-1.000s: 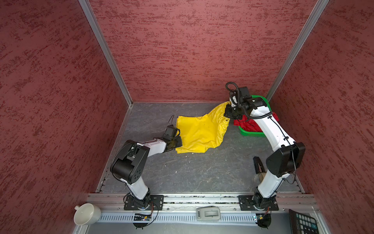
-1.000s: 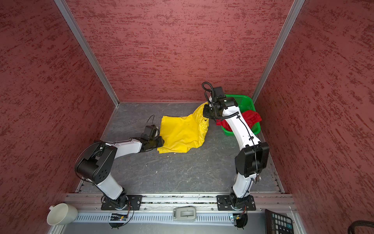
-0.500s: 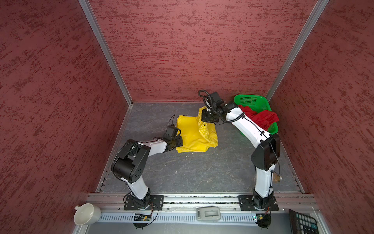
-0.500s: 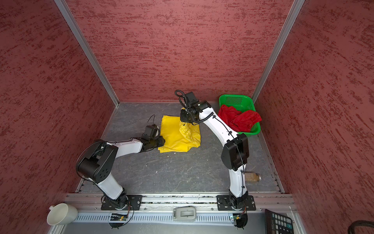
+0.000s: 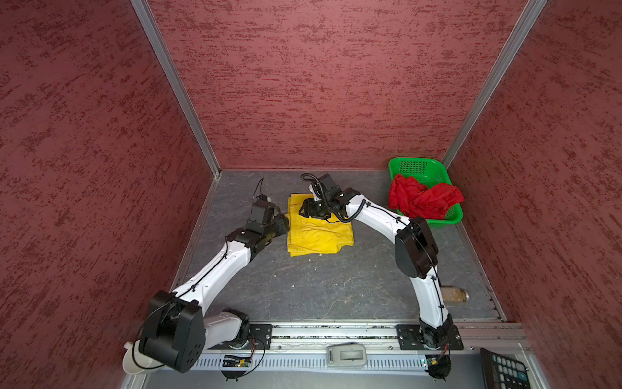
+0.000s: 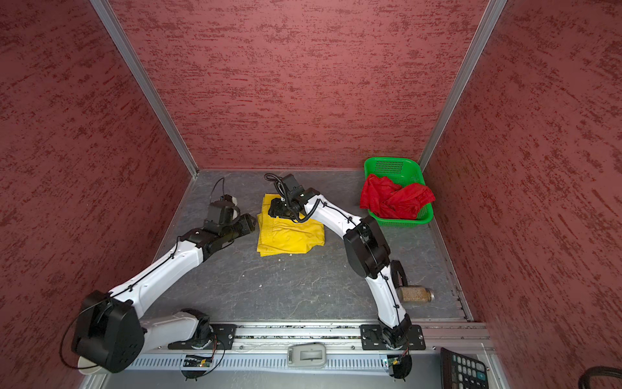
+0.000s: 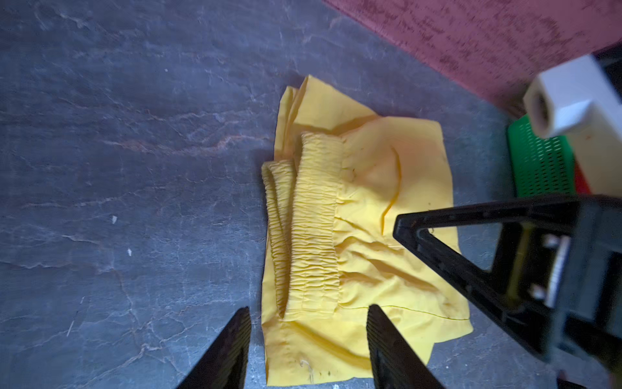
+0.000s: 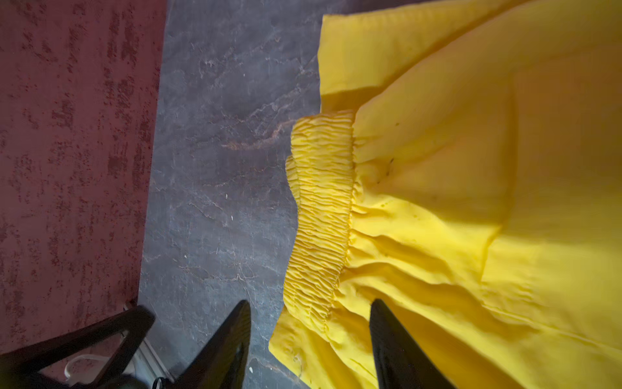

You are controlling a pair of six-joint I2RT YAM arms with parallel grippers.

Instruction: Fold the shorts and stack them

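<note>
- left gripper [image 7: 308,313]: jaws apart, empty, at the left edge of the yellow shorts [image 5: 319,235].
- yellow shorts lie folded on the table [image 5: 303,286].
- right gripper [image 8: 309,306]: jaws apart, empty, over their waistband [image 8: 319,208].
- red shorts [image 5: 424,200] heaped in the green basket [image 5: 415,161].

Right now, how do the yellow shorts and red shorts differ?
The yellow shorts lie on the table; the red shorts sit in the green basket. The yellow shorts are folded into a flat rectangle; the red shorts are a crumpled heap draping over the rim. Both are thin, bright fabric.
</note>
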